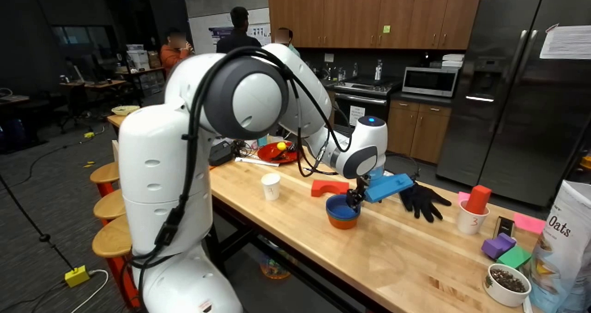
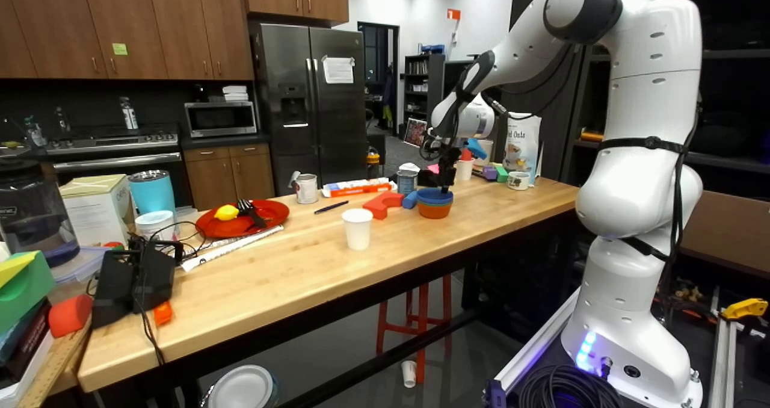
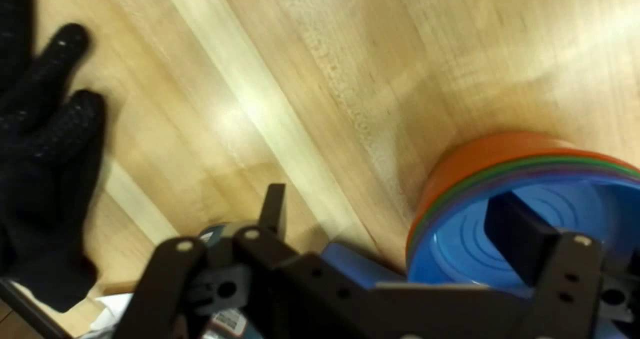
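At left on the desk (image 2: 289, 269) in an exterior view, a red plate (image 2: 277, 210); then a white cup (image 2: 358, 230), upright, and a red arch-shaped block (image 2: 383, 205). Next, rightward, a blue piece (image 2: 409, 201) beside the nested bowls (image 2: 434, 210) (blue innermost, orange outermost). At their rim, the tool (image 3: 392, 211), with fingers (image 3: 520, 239) wide apart in the wrist view: one over the blue interior, one outside. Cannot tell whether touching. Farther right, a purple block (image 2: 489, 172), a green block (image 2: 502, 174), a small white bowl (image 2: 518, 183), and finally an oats bag (image 2: 521, 142).
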`<state>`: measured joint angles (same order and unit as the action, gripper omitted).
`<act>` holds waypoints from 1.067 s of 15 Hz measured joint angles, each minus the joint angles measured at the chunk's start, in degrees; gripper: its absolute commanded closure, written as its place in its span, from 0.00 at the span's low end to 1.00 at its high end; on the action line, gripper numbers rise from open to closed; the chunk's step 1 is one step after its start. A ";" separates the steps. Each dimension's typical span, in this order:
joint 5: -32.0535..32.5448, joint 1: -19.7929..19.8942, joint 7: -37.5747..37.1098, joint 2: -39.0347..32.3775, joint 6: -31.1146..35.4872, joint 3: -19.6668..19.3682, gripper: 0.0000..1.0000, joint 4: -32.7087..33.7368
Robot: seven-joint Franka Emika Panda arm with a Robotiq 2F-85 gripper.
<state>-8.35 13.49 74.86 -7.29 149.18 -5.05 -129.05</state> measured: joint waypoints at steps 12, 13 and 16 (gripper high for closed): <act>31.78 -2.46 -9.69 26.62 0.53 -1.34 0.00 -14.49; 33.63 -3.30 -9.27 28.16 0.54 -0.98 0.00 -15.66; 38.10 -6.04 -7.65 32.02 0.30 0.75 0.00 -19.13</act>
<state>29.75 7.46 67.21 24.73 149.48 -4.30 -148.18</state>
